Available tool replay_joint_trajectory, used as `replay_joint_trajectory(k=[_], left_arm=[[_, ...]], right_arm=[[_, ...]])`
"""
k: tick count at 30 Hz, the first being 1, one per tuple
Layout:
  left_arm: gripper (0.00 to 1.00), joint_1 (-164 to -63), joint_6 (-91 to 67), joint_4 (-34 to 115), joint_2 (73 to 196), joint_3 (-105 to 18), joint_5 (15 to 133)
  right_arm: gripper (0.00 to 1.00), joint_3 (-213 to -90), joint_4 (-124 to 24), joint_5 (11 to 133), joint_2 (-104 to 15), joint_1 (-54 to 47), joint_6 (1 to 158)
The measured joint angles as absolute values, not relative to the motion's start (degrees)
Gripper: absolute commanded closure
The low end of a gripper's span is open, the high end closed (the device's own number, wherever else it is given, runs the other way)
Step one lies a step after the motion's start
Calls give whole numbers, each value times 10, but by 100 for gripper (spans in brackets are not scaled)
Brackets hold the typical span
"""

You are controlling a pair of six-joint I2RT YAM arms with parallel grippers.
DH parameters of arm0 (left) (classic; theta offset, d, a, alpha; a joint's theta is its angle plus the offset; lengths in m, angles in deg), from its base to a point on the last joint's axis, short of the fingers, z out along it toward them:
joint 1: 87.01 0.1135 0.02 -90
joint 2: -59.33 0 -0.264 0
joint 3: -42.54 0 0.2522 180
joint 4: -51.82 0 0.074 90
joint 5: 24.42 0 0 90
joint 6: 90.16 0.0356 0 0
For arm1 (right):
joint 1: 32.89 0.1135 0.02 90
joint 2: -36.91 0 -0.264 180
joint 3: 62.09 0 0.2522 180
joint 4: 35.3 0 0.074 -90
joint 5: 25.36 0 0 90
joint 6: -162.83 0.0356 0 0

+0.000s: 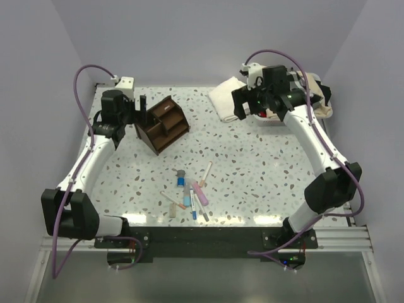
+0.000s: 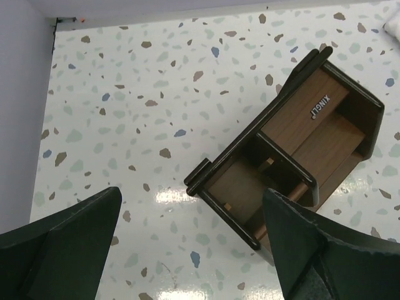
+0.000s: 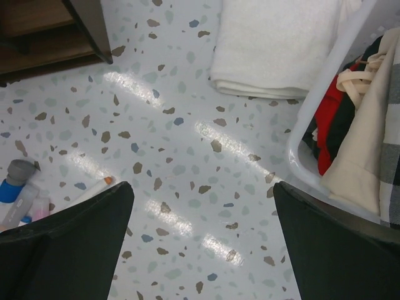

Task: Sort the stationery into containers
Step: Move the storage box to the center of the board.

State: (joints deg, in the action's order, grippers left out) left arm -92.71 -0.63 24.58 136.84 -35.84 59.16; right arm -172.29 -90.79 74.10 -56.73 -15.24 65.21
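Loose stationery cluster (image 1: 192,192) lies on the speckled terrazzo tabletop (image 1: 265,164), near the front edge, about the middle. In it are a thin white pen (image 1: 206,172), a stubby blue marker with grey cap (image 1: 181,178), a pink marker (image 1: 200,192), a stubby beige piece (image 1: 173,212) and a few more thin ones lying crossed. All of it is well apart from the dark brown wooden desk organizer (image 1: 163,124), which stands at back left, turned at an angle, compartments open upward.

Left gripper (image 2: 192,194) hangs over the organizer's near corner, fingers spread wide. Right gripper (image 3: 203,187) is at back right, fingers wide apart too, over bare table. The stationery sits by its left finger and a folded white towel (image 3: 275,44) lies ahead. A white plastic bin with red and checkered cloth (image 3: 325,125) sits just right of the towel.
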Motion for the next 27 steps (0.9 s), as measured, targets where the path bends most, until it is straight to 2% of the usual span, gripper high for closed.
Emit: replay_joint_trajectory(k=[8, 14, 15, 18, 23, 27], left_arm=[[0, -924, -12, 245, 1347, -331, 564], [7, -890, -43, 234, 1338, -330, 591], [12, -884, -53, 235, 1336, -327, 594], [15, -862, -81, 236, 1331, -311, 606], [19, -823, -120, 237, 1334, -287, 641], [21, -805, -137, 248, 1350, -285, 678]], right_arm=[[1, -1735, -833, 776, -620, -149, 590], [8, -1954, -842, 874, -824, -149, 570], [10, -1980, -841, 886, -849, -148, 569], [12, -2046, -847, 918, -920, -143, 569], [14, -2052, -853, 946, -950, -117, 549], [15, -2005, -822, 967, -933, -75, 536]])
